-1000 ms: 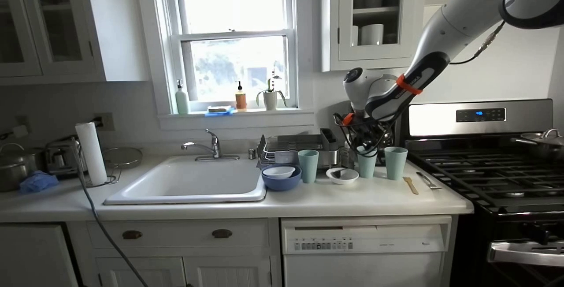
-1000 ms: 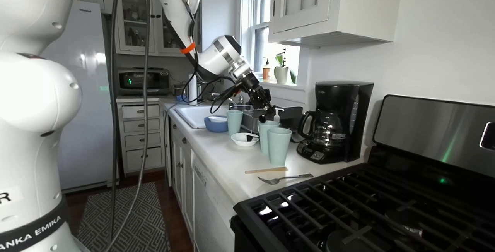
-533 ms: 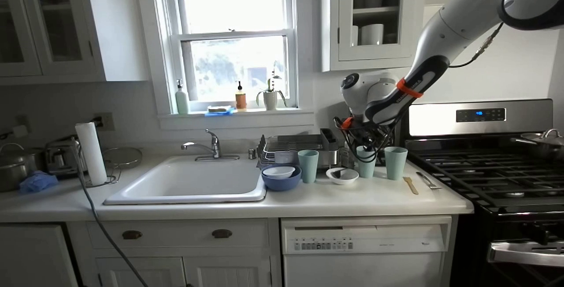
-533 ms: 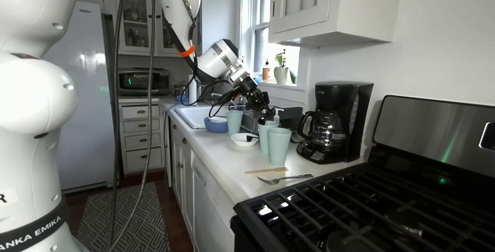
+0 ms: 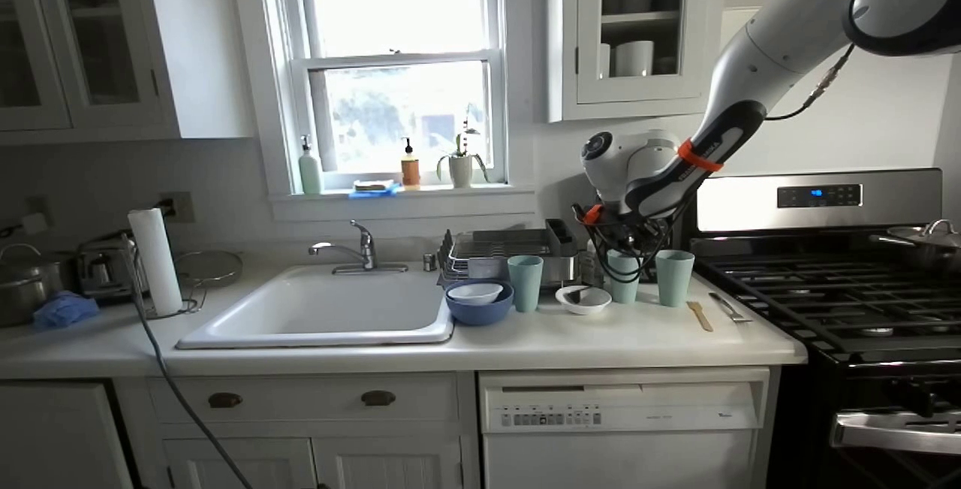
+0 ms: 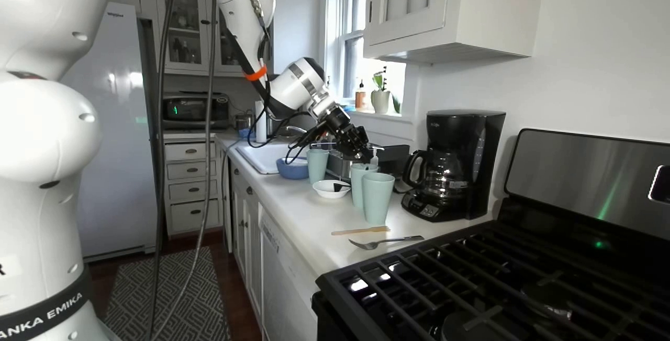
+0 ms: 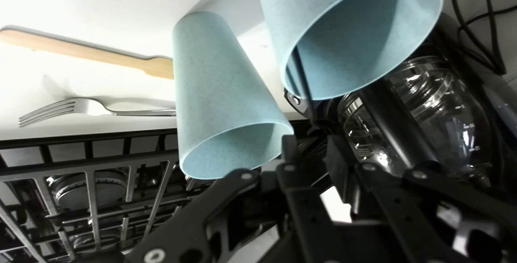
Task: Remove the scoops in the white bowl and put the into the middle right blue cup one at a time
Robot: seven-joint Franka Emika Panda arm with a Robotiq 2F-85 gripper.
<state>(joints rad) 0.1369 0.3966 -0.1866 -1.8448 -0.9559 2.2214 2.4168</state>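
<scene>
The white bowl sits on the counter with a black scoop in it; the bowl and scoop show in both exterior views, not in the wrist view. The middle right blue cup stands upright beside it, also in an exterior view and the wrist view. A thin black handle leans inside this cup over its rim; its lower end is hidden. My gripper is just above the cup, fingers apart, nothing visible between them. It also shows in an exterior view.
Another blue cup stands close beside the middle one. A third blue cup and a blue bowl stand near the sink. A coffee maker, dish rack, fork, wooden utensil and stove are around.
The gripper has moved slightly down and its fingers have spread over the middle right cup. The dark piece that was at the gripper's tip is now at the cup's mouth. Bowl and cups have not moved.
</scene>
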